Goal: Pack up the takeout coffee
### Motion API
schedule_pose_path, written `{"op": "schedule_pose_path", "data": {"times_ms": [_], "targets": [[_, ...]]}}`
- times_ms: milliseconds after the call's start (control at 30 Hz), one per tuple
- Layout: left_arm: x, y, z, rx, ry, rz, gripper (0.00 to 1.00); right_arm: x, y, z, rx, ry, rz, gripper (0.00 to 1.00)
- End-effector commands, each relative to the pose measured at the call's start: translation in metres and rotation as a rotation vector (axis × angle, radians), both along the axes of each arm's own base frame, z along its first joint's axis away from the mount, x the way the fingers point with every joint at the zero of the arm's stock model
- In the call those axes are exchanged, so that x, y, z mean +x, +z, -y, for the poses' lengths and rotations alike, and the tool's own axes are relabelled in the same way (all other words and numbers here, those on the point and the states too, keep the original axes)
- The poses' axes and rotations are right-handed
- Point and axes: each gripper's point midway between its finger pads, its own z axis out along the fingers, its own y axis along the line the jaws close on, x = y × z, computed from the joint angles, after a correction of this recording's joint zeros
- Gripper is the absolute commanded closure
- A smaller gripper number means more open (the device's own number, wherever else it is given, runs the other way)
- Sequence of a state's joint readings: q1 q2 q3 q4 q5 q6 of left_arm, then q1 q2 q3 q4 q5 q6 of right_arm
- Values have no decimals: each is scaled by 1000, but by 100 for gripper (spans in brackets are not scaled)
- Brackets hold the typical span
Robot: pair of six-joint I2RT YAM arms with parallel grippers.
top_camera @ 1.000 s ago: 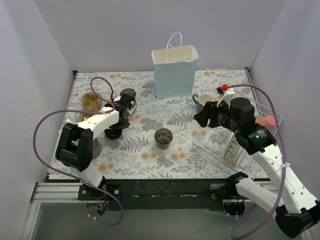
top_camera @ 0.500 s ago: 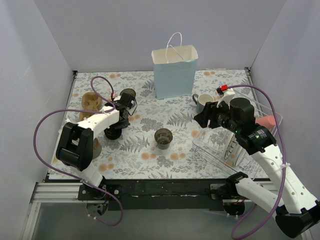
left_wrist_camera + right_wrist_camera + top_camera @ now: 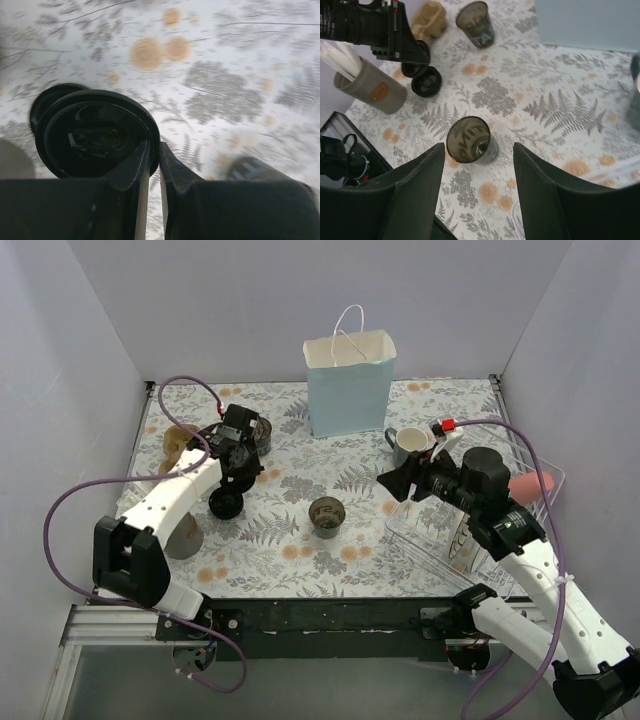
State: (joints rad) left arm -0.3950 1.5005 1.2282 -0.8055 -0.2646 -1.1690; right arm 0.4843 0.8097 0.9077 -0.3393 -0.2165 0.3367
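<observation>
While the left gripper (image 3: 153, 152) hangs over the far-left part of the table (image 3: 300, 560), its fingers are all but shut, pinching the rim of a black lid (image 3: 95, 135) and holding it clear of the cloth. Below it, a little nearer the near edge, another lid (image 3: 226, 504) lies flat on the table. The cup (image 3: 326, 513) of coffee stands upright with no lid on it, about midway between the left and right edges and somewhat towards the near edge, well apart from the blue bag (image 3: 350, 385) that stands open at the middle of the far edge. The right gripper (image 3: 479, 150) hovers just right of the cup, its fingers spread wide with nothing between them. A second dark cup (image 3: 260, 430) stands just behind the left gripper. A grey mug (image 3: 408, 445) sits right of the bag, a clear tray (image 3: 440, 540) lies by the right edge, and a grey holder (image 3: 375, 90) of white sticks stands near the left edge.
</observation>
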Motion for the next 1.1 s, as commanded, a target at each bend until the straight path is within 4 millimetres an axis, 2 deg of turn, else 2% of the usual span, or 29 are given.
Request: {"op": "schedule_pose_path", "data": {"times_ms": [0, 33, 67, 133, 167, 267, 300, 333, 367, 400, 433, 467, 500, 533, 767, 1067], "targets": [[-12, 85, 68, -360, -284, 147, 92, -9, 63, -28, 258, 155, 289, 35], [-25, 96, 87, -459, -370, 138, 92, -11, 69, -30, 324, 156, 287, 35], [-28, 112, 99, -526, -430, 175, 92, -11, 78, -31, 382, 159, 331, 35], [-41, 141, 111, -623, -512, 239, 90, -11, 87, -33, 450, 161, 318, 35], [-53, 157, 124, -718, -591, 259, 89, -10, 96, -34, 474, 163, 333, 36], [-79, 193, 141, -868, -756, 334, 87, -4, 94, -43, 490, 193, 285, 36], [-84, 200, 144, -910, -771, 334, 87, 1, 87, -49, 488, 203, 257, 36], [-88, 214, 146, -934, -812, 387, 87, -1, 85, -53, 492, 231, 242, 36], [-93, 219, 147, -959, -839, 397, 87, -3, 88, -56, 518, 254, 238, 36], [-105, 221, 150, -1010, -879, 368, 87, -1, 78, -60, 521, 268, 211, 36], [-108, 233, 151, -1033, -915, 417, 86, -6, 76, -64, 537, 306, 204, 36], [-112, 236, 152, -1055, -933, 419, 86, -11, 86, -65, 593, 334, 216, 36], [-120, 237, 153, -1098, -950, 390, 86, -11, 78, -67, 608, 347, 195, 36], [-122, 247, 154, -1113, -989, 436, 86, -17, 87, -68, 641, 380, 225, 35], [-140, 264, 154, -1195, -1064, 458, 85, -15, 90, -81, 692, 412, 168, 36], [-143, 270, 155, -1221, -1074, 468, 84, -13, 98, -94, 722, 436, 154, 38]]}}
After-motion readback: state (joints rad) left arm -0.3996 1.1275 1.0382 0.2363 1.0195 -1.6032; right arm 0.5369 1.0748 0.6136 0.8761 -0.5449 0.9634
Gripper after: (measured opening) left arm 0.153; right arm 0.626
